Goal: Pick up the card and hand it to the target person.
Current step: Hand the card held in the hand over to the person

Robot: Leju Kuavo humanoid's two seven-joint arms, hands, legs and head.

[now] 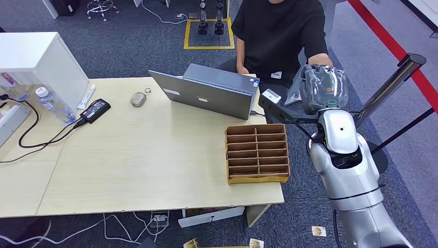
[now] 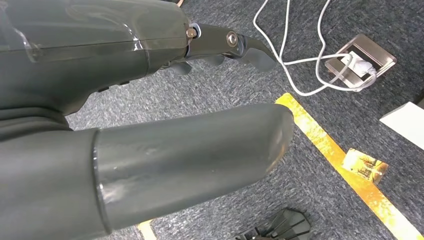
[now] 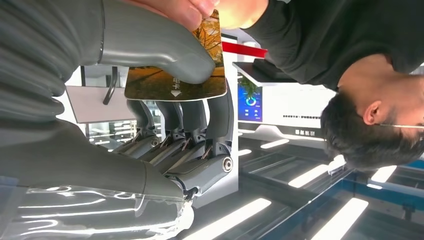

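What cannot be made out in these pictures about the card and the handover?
- Card, right wrist view: the right hand's thumb and the person's fingers cover much of its face; the small print is too small to read.
- Head view: the right hand is seen from behind its clear cover, which hides the card and the grip.

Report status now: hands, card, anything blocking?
Right hand pinches card; person's fingers on its far end. Left hand hangs over carpet, holding nothing. Nothing blocking.
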